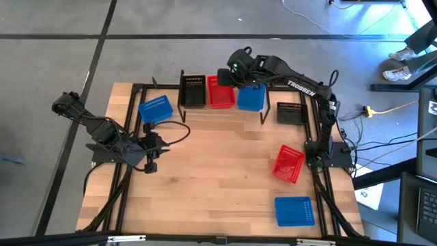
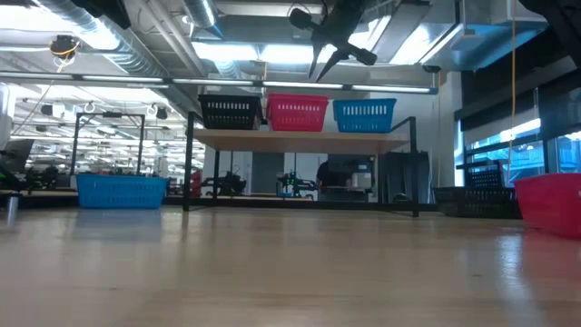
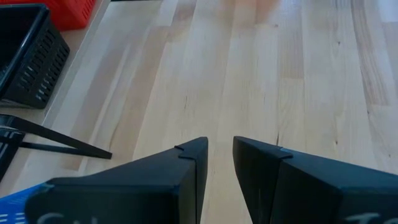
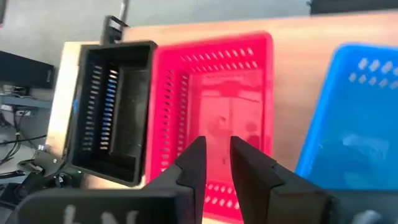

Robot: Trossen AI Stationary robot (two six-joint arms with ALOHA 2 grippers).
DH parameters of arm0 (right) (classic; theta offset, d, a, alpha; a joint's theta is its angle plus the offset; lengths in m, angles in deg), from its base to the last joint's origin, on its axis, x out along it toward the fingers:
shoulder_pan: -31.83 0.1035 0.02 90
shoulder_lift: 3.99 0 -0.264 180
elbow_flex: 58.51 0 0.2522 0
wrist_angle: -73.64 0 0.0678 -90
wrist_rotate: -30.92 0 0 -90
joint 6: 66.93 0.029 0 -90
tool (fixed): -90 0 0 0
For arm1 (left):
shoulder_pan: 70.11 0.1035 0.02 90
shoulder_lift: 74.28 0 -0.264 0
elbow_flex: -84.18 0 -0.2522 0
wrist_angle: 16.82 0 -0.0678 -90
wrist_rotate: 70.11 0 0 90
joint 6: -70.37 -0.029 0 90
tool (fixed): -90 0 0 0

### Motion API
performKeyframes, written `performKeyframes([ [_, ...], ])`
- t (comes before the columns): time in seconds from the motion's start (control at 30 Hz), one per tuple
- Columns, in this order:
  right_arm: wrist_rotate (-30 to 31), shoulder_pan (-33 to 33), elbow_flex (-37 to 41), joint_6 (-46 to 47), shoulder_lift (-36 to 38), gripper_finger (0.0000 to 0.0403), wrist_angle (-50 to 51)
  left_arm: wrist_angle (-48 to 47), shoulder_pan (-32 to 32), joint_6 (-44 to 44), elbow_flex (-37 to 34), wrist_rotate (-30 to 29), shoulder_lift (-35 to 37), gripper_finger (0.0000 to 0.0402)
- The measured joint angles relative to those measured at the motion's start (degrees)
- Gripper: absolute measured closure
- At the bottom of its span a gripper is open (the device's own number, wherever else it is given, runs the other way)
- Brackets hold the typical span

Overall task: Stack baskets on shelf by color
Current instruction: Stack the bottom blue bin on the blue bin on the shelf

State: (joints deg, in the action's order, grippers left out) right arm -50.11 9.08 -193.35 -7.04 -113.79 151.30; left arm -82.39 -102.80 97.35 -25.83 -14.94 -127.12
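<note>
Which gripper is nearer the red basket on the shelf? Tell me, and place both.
Right. The right gripper hangs over the shelf's red basket, holding nothing. The left gripper waits high over the table, well away, nearer the blue basket beside the shelf.

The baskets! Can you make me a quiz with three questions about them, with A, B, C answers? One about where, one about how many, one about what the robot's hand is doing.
1. Where does the red basket sit on the shelf?
A. In the middle
B. At one end
C. Under it

2. How many baskets stand on the shelf?
A. One
B. Three
C. Five

3. What is the right gripper doing?
A. Holding a blue basket
B. Resting on the table
C. Hovering empty above the red basket

Answers:
1 A: the black basket and the blue basket flank the red one.
2 B: the low view shows one black, one red, one blue.
3 C: the right wrist view shows nothing between the fingers, with the red basket below.
</note>
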Motion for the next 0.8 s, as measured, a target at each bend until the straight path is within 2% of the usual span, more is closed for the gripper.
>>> performKeyframes([
  [0.17,0.06,0.76,-0.08,-9.64,1.86,0.0332,-0.07,-0.02,-0.02,2.49,0.00,0.00,0.01,0.0333],
  [0.43,4.27,8.24,-0.55,-21.18,8.42,0.0331,4.90,-0.64,0.00,10.92,0.00,-0.01,0.13,0.0333],
  [0.67,6.17,16.67,-0.59,-21.19,11.41,0.0331,19.40,-1.79,0.07,16.39,0.00,-2.10,0.13,0.0333],
  [0.8,7.91,22.04,-0.52,-18.15,11.77,0.0331,26.65,-1.77,0.07,20.11,0.00,-2.60,0.13,0.0333],
])
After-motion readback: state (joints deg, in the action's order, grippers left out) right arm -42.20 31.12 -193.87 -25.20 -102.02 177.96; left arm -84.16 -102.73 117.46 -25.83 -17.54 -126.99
